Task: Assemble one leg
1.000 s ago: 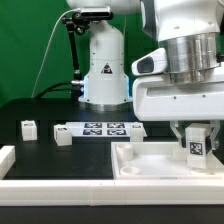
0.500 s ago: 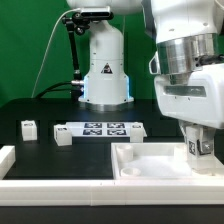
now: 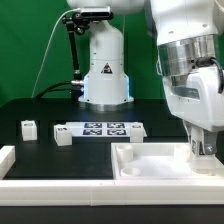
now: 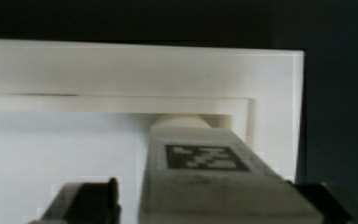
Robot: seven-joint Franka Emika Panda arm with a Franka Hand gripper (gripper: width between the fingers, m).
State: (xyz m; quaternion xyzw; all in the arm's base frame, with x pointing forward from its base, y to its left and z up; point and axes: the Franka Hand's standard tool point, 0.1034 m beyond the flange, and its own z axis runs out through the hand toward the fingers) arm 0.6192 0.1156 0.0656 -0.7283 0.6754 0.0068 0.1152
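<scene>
My gripper [image 3: 203,148] is opening around a leg [image 3: 205,146], a small white post with a black-and-white tag. The leg stands upright in the right corner of the large white tray-shaped piece [image 3: 150,160]. In the wrist view the leg [image 4: 206,165] is between my two dark fingers [image 4: 91,203], and its far end sits at the tray's inner corner [image 4: 247,85]. Two more legs stand on the table at the exterior view's left, one [image 3: 28,128] further left than the other [image 3: 64,137].
The marker board [image 3: 103,129] lies on the dark table behind the tray. A white rail [image 3: 60,185] runs along the front, with a white block [image 3: 6,158] at its left end. The arm's white base [image 3: 104,65] stands at the back.
My gripper has stayed at the tray's right corner, and the wrist has turned.
</scene>
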